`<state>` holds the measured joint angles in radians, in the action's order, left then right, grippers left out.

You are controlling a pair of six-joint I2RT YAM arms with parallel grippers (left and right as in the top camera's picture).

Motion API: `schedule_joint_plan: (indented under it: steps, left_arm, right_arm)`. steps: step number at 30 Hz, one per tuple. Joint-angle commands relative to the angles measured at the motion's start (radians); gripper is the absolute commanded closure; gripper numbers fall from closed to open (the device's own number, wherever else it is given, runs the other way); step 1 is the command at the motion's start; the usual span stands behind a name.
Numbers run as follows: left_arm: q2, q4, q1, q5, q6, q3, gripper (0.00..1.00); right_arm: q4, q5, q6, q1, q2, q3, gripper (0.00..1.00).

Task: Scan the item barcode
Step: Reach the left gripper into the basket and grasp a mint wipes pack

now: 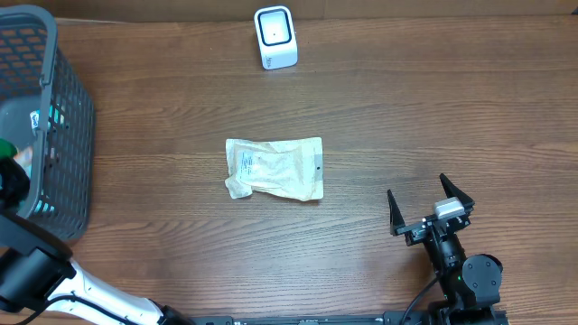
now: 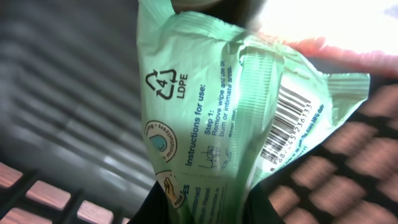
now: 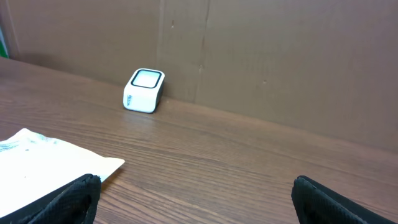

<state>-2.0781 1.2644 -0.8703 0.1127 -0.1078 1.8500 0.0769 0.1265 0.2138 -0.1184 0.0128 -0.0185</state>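
**Left arm.** The left gripper (image 1: 13,179) was down inside the grey basket (image 1: 72,108), its jaws clamped on a green wipes packet (image 2: 211,112). The packet ran out from between the jaws, with its barcode (image 2: 291,124) facing the wrist camera.

**Right arm.** The right gripper (image 1: 432,213) stood with its jaws spread wide above the table (image 1: 406,108). A white pouch (image 1: 275,169) lay ahead and to the left of those jaws. The white scanner (image 1: 275,38) stood farther ahead.

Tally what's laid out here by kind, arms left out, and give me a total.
Packets: 2, a cream pouch on the table and a green wipes packet at the basket
barcode scanner: 1
mesh basket: 1
Total: 4. Anything else inside the basket is too hidden to count.
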Motion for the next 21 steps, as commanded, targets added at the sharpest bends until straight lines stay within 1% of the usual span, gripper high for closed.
schedule_joint_plan:
  steps: [1,5,11,14,18,21]
  left_arm:
    - [0.042,0.046,0.034,0.125,0.021,0.158,0.95]
    - [0.079,0.115,0.063,0.133,0.044,0.333,0.96]
    - [0.163,0.146,0.102,0.244,0.084,0.535,0.96]
    - [0.217,0.146,0.122,0.287,0.113,0.592,0.96]
    - [0.303,0.15,0.17,0.355,0.115,0.631,0.95]
    - [0.356,0.183,0.239,0.354,0.114,0.631,0.95]
  right_arm:
    - [-0.005,-0.006,-0.006,0.003,-0.01,0.01,0.0]
    - [-0.005,-0.006,-0.006,0.003,-0.01,0.01,0.0]
    - [-0.005,-0.006,-0.006,0.003,-0.01,0.01,0.0]
    - [-0.005,-0.006,-0.006,0.003,-0.01,0.01,0.0]
    - [-0.005,-0.006,-0.006,0.003,-0.01,0.01,0.0]
    - [-0.005,-0.006,-0.006,0.003,-0.01,0.01,0.0]
